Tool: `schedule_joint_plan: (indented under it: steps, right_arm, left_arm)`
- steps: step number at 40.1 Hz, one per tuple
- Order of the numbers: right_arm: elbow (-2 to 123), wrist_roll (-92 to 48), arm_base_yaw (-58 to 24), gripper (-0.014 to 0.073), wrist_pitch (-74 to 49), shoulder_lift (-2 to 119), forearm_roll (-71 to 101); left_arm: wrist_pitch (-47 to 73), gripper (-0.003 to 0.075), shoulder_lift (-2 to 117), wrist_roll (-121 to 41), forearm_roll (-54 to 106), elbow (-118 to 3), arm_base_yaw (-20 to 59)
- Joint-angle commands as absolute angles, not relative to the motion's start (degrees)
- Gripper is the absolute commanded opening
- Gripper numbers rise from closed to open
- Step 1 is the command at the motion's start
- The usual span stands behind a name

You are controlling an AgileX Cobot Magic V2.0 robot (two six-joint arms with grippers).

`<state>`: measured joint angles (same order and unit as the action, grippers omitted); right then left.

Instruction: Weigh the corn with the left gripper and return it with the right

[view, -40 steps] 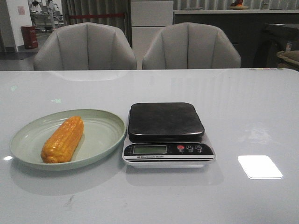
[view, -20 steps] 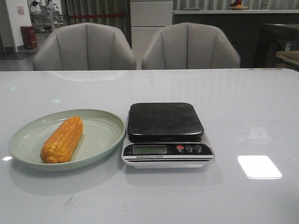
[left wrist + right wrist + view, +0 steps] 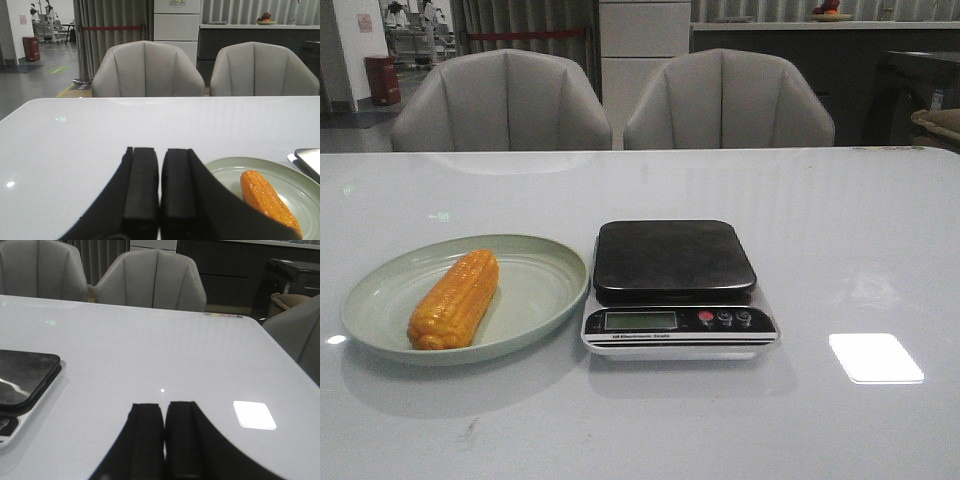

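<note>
one corn (image 3: 454, 299) lies in the green plate (image 3: 535, 262) just left of the scale (image 3: 677, 287), long axis running near-to-far and leaning slightly right. left gripper (image 3: 160, 192), jaws closed and empty, sits just left of the plate and is the nearer. right gripper (image 3: 164, 437), jaws closed, is right of the scale.

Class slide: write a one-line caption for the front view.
Corn lies on a green plate beside an empty kitchen scale.

A showroom or office lounge: two grey padded chairs (image 3: 505, 100) stand behind a glossy white table (image 3: 860, 230), with a white cabinet (image 3: 645, 45), a dark counter (image 3: 790, 45), curtains (image 3: 112, 30) and a roped barrier (image 3: 112, 28) beyond.
</note>
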<state>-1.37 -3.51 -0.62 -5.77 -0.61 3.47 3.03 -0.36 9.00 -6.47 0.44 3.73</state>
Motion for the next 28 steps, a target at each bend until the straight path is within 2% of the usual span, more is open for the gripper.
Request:
schedule_joint_plan:
  steps: [1, 6, 28]
  right_arm:
    - [-1.7, 1.3, -0.4, 0.0178, 1.2, -1.7, 0.0]
    - [-1.7, 6.1, -0.4, 0.0178, 1.3, -1.7, -3.1]
    - [-1.7, 4.9, -3.3, 0.0178, 1.4, -1.7, -3.1]
  left_arm:
    - [-1.2, 0.0114, -1.4, 9.2, -6.0, 0.4, 4.0]
    - [-1.2, 0.0114, -1.4, 9.2, -6.0, 0.4, 4.0]
    - [-1.2, 0.0114, -1.4, 9.2, -6.0, 0.4, 4.0]
